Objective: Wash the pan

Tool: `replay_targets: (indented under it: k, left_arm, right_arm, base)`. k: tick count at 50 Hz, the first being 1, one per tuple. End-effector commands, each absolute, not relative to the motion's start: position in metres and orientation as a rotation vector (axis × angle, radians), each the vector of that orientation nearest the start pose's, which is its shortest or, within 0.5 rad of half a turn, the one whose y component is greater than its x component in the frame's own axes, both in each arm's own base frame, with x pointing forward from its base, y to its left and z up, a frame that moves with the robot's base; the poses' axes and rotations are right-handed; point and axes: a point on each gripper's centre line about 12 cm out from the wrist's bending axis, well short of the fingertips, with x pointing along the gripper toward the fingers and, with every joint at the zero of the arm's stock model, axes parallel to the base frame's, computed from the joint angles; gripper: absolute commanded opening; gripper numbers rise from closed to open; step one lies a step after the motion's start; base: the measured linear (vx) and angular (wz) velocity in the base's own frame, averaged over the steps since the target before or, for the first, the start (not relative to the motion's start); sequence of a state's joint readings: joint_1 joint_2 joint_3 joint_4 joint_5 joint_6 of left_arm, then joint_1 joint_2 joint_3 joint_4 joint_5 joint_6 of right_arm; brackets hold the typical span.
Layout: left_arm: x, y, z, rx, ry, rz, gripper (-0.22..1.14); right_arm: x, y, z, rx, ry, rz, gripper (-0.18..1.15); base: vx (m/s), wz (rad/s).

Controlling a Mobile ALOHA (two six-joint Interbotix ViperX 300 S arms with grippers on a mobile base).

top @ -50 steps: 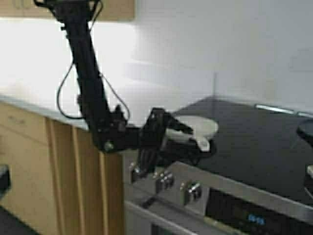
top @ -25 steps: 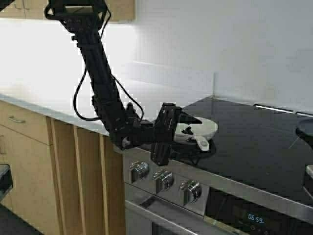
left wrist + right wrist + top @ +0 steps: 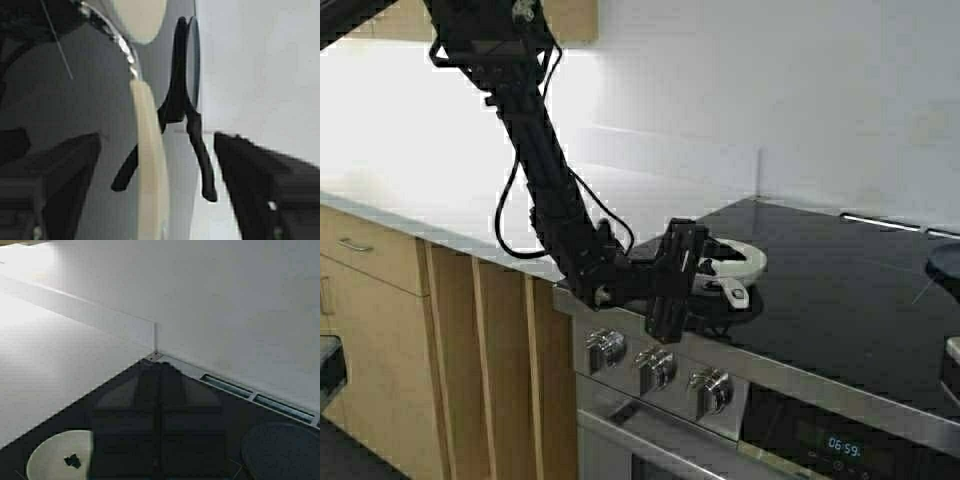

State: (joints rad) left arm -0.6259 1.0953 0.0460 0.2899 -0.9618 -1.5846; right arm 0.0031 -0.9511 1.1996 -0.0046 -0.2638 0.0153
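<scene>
The small white pan (image 3: 740,260) sits on the near left part of the black stove top (image 3: 840,300), its short handle (image 3: 734,292) pointing to the front edge. My left gripper (image 3: 712,280) is at the handle. In the left wrist view the cream handle (image 3: 150,170) runs between the two fingers of the left gripper (image 3: 155,200), which stand wide apart without touching it. The right wrist view shows the pan (image 3: 55,460) with a dark bit inside, and my right gripper (image 3: 160,440), shut, above the stove top.
Three stove knobs (image 3: 655,367) line the front panel below the pan. A dark round thing (image 3: 945,262) lies on the stove at the far right, and it also shows in the right wrist view (image 3: 280,450). White counter (image 3: 440,200) and wooden cabinets (image 3: 380,300) are to the left.
My left arm has swung to the right and its gripper has come up to the pan's handle. The pan has not moved.
</scene>
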Motion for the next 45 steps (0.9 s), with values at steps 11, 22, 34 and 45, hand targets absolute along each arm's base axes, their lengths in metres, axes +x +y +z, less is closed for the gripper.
replay_targets:
  k: [11,22,34,45]
  left_arm:
    - [0.427,-0.361,-0.074,-1.297,0.744,-0.590,1.00]
    - [0.429,-0.368,-0.073,-1.315,0.738,-0.594,1.00]
    - [0.431,-0.363,-0.079,-1.395,0.739,-0.542,0.88]
    - [0.427,-0.360,-0.087,-1.452,0.738,-0.550,0.03]
  right_arm:
    - [0.202,0.001,0.281,0.014,-0.018,0.004,0.06]
    - [0.202,0.001,0.281,0.013,-0.018,0.005,0.06]
    - [0.202,0.001,0.281,0.014,-0.018,0.006,0.06]
    - [0.202,0.001,0.281,0.014,-0.020,0.004,0.06]
  base:
    - [0.00,0.00]
    - [0.00,0.00]
    - [0.00,0.00]
    - [0.00,0.00]
